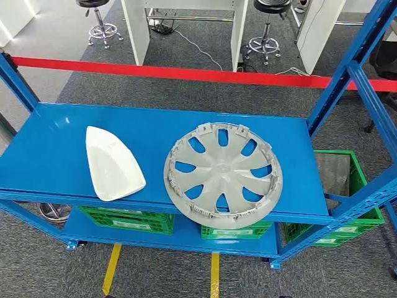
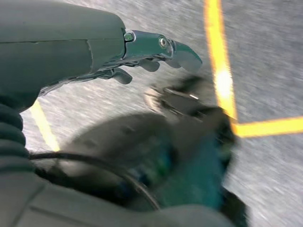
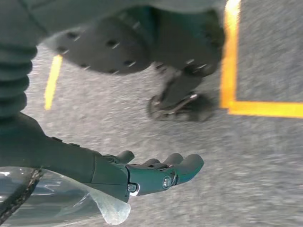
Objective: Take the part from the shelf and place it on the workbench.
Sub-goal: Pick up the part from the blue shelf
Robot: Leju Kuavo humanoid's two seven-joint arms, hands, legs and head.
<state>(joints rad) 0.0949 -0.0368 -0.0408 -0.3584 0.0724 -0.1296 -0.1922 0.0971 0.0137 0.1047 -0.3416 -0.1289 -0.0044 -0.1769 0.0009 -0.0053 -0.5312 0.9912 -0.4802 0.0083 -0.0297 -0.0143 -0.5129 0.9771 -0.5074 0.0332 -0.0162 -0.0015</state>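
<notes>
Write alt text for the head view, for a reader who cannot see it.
A grey wheel cover and a white curved part lie apart on a blue shelf, the cover overhanging its front edge. Green crates sit on the level below; a red barrier tape runs behind.

L hand (image 2: pixel 157 52), dark metallic w/ thick grey thumb, hangs off a grey ribbed wrist cover. Fingers stretched nearly straight, slightly apart, tips curled a little; nothing between them, nothing touching palm. Pic is motion-blurred.

R hand (image 3: pixel 157 172), same dark metallic build, also hangs from its grey ribbed wrist cover. Fingers extended side by side, only slightly bent, thumb lying alongside; holds nothing, palm bare.

Both wrist views look along the fingers, arms low. Neither arm comes into head view from below.
</notes>
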